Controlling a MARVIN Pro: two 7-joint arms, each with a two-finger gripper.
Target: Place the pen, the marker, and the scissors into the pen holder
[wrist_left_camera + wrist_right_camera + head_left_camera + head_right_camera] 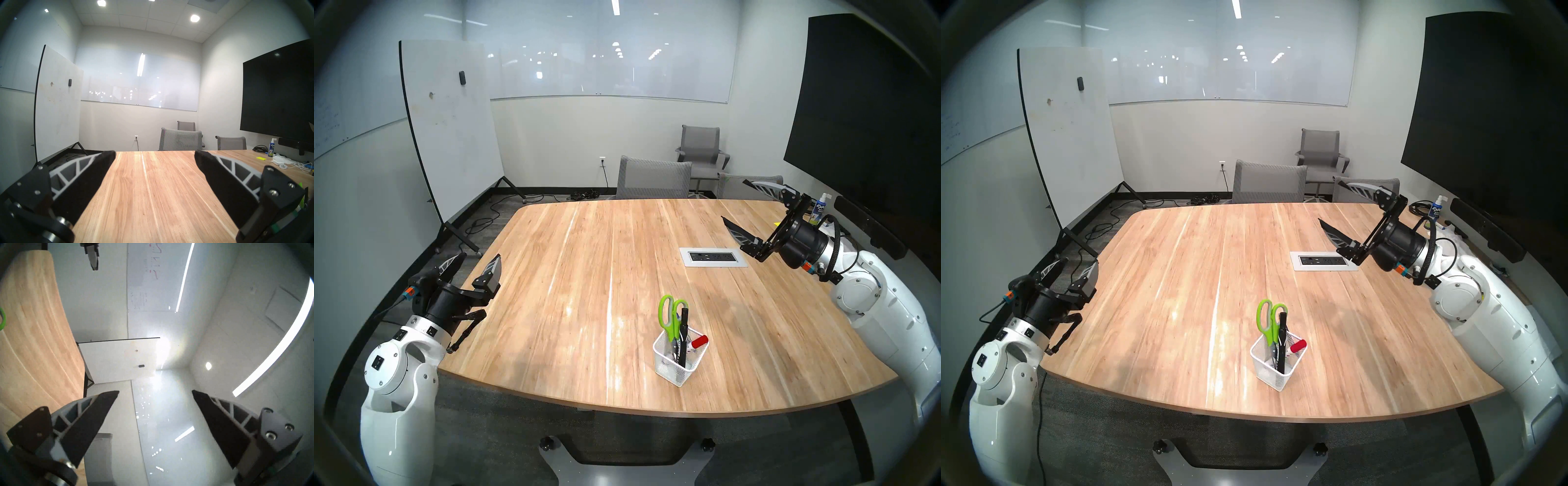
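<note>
The white wire-mesh pen holder (678, 368) (1275, 373) stands on the wooden table (578, 278) near the front, right of centre. The scissors (668, 315) (1266, 319) stand in it, lime-green handles up. A black marker (684, 322) (1282, 327) and a red-capped marker (700, 341) (1298, 346) lean in it too. I cannot make out the blue pen among them. My left gripper (478, 260) (1078, 265) (155, 154) is open and empty at the table's left edge. My right gripper (734, 200) (1327, 202) (155, 391) is open and empty, raised over the far right.
A power outlet panel (713, 257) is set into the table right of centre. A spray bottle (819, 210) and cables lie at the far right. Grey chairs (653, 178) stand behind the table, a whiteboard (449, 135) on the left, a dark screen (873, 118) on the right.
</note>
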